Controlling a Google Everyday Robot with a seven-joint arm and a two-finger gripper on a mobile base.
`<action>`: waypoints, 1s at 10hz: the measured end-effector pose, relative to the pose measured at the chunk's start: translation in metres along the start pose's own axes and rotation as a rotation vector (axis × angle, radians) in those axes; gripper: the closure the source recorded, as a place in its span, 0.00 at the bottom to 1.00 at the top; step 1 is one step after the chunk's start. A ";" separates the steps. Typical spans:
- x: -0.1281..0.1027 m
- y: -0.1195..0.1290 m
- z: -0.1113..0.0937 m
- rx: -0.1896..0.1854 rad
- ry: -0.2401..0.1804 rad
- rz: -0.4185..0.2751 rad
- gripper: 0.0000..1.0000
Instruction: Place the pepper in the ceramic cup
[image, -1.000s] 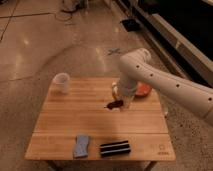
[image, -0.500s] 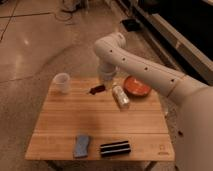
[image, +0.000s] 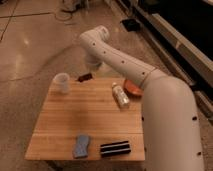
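The pepper (image: 85, 77) is small, slim and dark red. It hangs in my gripper (image: 89, 73) above the far edge of the wooden table (image: 90, 117). The gripper is shut on it and sits just right of the ceramic cup (image: 62, 82), a small white cup standing at the table's far left corner. The pepper is beside the cup's rim, not over it. My white arm (image: 120, 60) reaches in from the right and arches over the table's back.
A white bottle (image: 120, 95) lies on its side at the right, next to an orange-red bowl (image: 132, 88) partly behind my arm. A blue sponge (image: 81, 145) and a black ridged object (image: 115, 148) lie near the front edge.
My gripper has carried the pepper leftward and further back, from the table's middle toward the cup. The view has not shifted.
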 end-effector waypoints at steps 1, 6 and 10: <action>-0.003 -0.018 0.000 0.047 0.007 -0.021 1.00; -0.007 -0.039 -0.003 0.116 0.014 -0.046 1.00; -0.007 -0.040 -0.003 0.117 0.016 -0.048 1.00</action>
